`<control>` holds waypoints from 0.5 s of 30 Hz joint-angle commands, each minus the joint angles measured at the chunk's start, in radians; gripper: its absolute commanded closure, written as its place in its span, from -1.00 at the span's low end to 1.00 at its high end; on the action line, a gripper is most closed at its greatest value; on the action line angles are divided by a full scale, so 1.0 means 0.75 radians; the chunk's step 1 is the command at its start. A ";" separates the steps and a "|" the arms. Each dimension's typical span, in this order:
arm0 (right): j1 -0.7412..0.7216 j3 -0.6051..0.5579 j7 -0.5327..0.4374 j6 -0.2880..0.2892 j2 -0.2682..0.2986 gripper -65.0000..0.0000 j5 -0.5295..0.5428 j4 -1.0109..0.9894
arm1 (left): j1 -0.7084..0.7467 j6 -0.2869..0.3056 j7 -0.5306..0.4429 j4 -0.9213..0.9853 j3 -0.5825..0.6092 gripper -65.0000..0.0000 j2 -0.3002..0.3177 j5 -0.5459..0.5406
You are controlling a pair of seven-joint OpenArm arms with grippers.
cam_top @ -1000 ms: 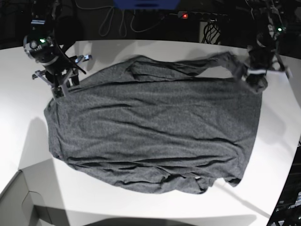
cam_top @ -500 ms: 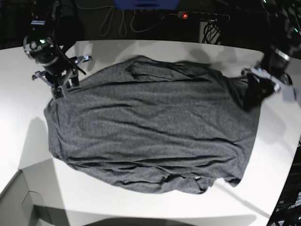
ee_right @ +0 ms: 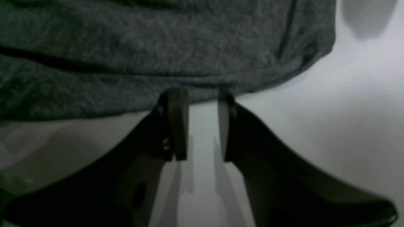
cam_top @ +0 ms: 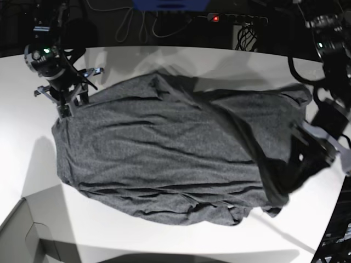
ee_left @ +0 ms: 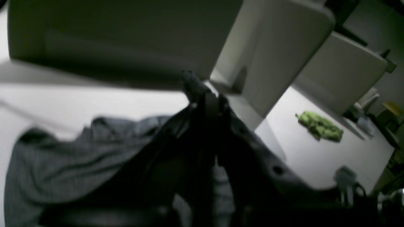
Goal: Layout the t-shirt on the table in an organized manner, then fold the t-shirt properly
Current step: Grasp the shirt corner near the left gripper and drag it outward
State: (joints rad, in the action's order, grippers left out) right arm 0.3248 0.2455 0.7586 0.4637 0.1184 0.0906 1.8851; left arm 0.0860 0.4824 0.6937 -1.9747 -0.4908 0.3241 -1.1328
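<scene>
The dark grey t-shirt [cam_top: 164,153] lies spread across the white table [cam_top: 16,142]. Its right part is lifted and drawn over the body toward the near side. My left gripper [cam_top: 303,161], blurred at the right, is shut on the t-shirt. In the left wrist view its fingers [ee_left: 206,101] are pressed together, with dark cloth [ee_left: 63,164] hanging around them. My right gripper [cam_top: 64,109] stands at the shirt's far left corner. In the right wrist view that gripper [ee_right: 201,94] is part open, well above the table [ee_right: 347,110], its tips at the shirt's hem [ee_right: 157,41], with nothing between them.
A grey box corner [cam_top: 27,235] juts in at the near left. Cables and a power strip with a red light [cam_top: 214,18] run behind the table. The table's curved edge passes close to the left arm. A green crumpled object [ee_left: 318,126] lies on another surface.
My left gripper has swept from the far right corner toward the near side, dragging the shirt's right part over the body. The right gripper has barely shifted.
</scene>
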 commanded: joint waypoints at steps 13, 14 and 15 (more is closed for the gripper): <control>-0.015 -0.003 -0.033 -0.006 0.005 0.47 0.019 0.026 | 0.306 -0.346 -0.018 0.083 -0.451 1.00 -0.188 -0.027; -0.031 -0.003 -0.026 -0.006 0.005 0.47 0.021 0.026 | 0.328 -0.346 -0.016 0.083 -0.494 1.00 -0.206 -0.021; -0.039 -0.003 -0.024 -0.006 0.005 0.47 0.021 0.022 | 0.349 -0.337 -0.014 0.085 -0.523 1.00 -0.218 -0.021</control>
State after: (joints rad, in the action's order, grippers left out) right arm 0.3046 0.2432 0.7650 0.4633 0.1158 0.0940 1.8858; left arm 0.3454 0.2203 0.7017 -1.8980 -0.8791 0.1459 -1.1332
